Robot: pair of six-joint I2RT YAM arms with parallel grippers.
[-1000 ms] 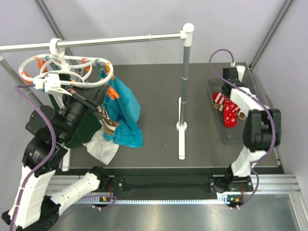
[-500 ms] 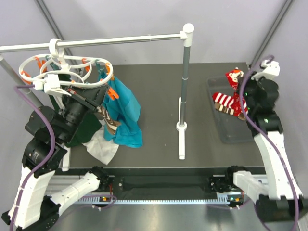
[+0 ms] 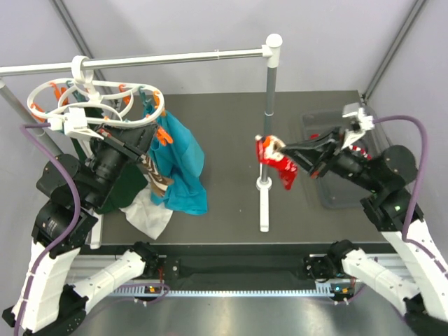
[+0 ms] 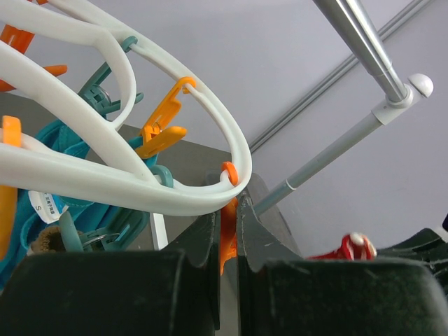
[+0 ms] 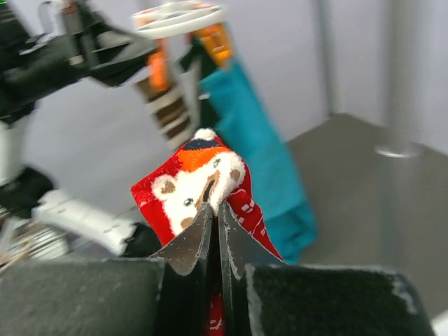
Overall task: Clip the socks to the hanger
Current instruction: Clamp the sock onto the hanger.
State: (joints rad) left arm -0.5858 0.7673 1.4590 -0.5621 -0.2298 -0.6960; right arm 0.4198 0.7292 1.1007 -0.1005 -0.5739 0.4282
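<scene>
The white oval hanger (image 3: 91, 105) hangs by its hook from the rail at the far left, with orange and teal clothespins; it also shows in the left wrist view (image 4: 126, 175). My left gripper (image 4: 225, 231) is shut on an orange clothespin (image 4: 227, 241) under the ring. A brown striped sock (image 3: 155, 175) hangs from the hanger. My right gripper (image 3: 288, 158) is shut on a red sock (image 3: 276, 159) and holds it in the air by the upright post; the right wrist view shows its bear face (image 5: 196, 185). Another red striped sock (image 3: 358, 150) lies in the tray, partly hidden.
A teal garment (image 3: 180, 157) hangs from the hanger, with dark green (image 3: 122, 185) and white (image 3: 148, 215) cloths below. The long white rail (image 3: 175, 57) and its upright post (image 3: 268, 119) with its base (image 3: 264, 203) stand mid-table. A grey tray (image 3: 336, 189) sits at the right.
My right gripper has lifted a red sock out of the tray and carried it left, up to the upright post. The left arm has not moved.
</scene>
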